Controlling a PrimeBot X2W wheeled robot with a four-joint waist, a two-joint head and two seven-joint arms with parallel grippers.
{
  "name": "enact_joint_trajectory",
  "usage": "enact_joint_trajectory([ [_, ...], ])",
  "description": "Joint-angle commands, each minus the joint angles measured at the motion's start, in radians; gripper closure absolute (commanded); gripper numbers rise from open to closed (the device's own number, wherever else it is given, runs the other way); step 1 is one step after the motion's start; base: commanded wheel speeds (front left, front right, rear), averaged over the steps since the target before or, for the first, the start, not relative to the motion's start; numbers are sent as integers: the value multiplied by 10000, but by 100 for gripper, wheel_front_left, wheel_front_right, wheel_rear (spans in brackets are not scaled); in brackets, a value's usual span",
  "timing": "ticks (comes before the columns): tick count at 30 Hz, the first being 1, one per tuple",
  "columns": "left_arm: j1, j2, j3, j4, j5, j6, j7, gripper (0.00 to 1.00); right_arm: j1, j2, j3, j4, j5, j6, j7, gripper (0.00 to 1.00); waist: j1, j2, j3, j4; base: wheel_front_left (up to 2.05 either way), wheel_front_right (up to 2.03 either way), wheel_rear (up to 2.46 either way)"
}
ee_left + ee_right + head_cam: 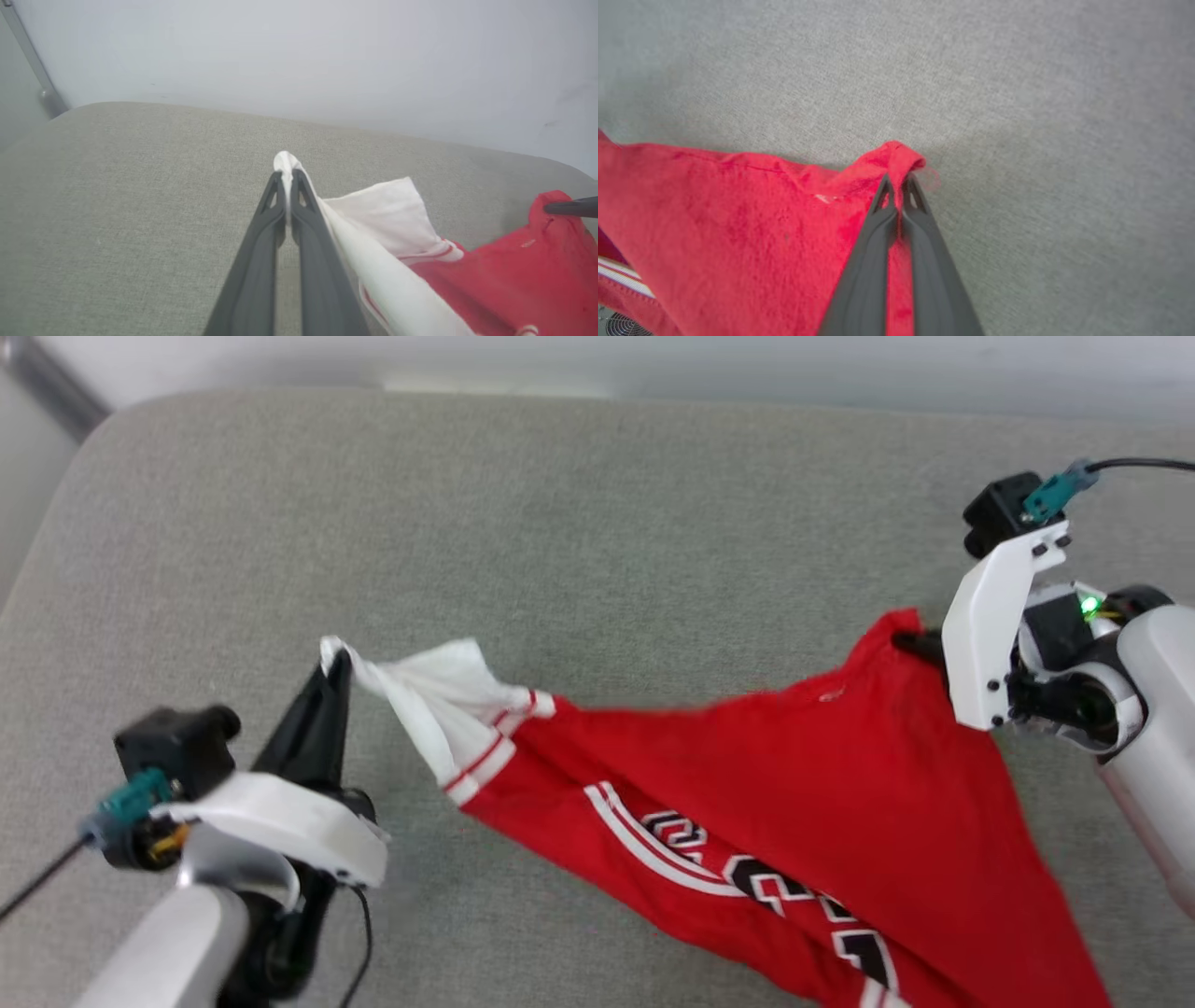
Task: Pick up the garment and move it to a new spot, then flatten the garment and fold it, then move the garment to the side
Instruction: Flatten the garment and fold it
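From the head, the red garment [794,775] hangs stretched between the two arms, over the grey table [560,523]. The left gripper [336,663] is at the lower left. Its jaws are pinched tight on the tip of the white sleeve [439,700]. The right gripper [910,639] is at the right side. Its jaws are pinched on a red corner of the garment. The cloth dips in the middle and runs down to the bottom edge of the view. Black letters with white edges [766,882] show on the red part, next to white and red stripes.

From the left wrist, the left gripper [288,175] has its two dark fingers pressed together. A little bit of the white sleeve [387,210] pokes out above the tips. The sleeve falls away to the right and joins the red part of the garment [514,270]. A dark finger of the right gripper [572,206] touches the red cloth at the far right. The table [117,186] is below, and a pale wall [327,56] is behind it.

From the right wrist, the right gripper [899,179] has its jaws squeezed on a bunched red corner. The rest of the garment [738,214] spreads out to the left. The table [1041,140] is behind it.
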Motion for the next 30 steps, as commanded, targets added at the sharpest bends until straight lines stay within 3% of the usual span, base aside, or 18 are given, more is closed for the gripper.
enact_joint_trajectory([
  [1, -442, 181, 137, 131, -18, -139, 90, 100, -201, 5, 27, 182, -74, -3, -345, 100, -1, -1, -547, -396, 0, 0, 0],
  [4, -1223, 396, 289, 498, -72, -434, 256, 100, -543, 90, -14, 478, -198, -3, -1092, 100, -1, -1, -1027, -665, 0, 0, 0],
  [13, -4651, 154, 482, 3090, -286, -1487, 647, 100, -2111, 567, -784, 1757, -610, -3, -3000, 100, -1, -1, -1550, -1313, 0, 0, 0],
  [21, -7955, -153, 522, 4983, -39, -2077, 668, 100, -4198, 811, -1440, 2300, -921, -3, -4352, 100, -1, -1, -578, -1668, 0, 0, 0],
  [30, -12001, -59, 575, 6290, 773, -2378, 272, 100, -7061, 780, -1895, 2403, -1153, -5, -6020, 100, -1, -1, 1253, -1949, 0, 0, 0],
])
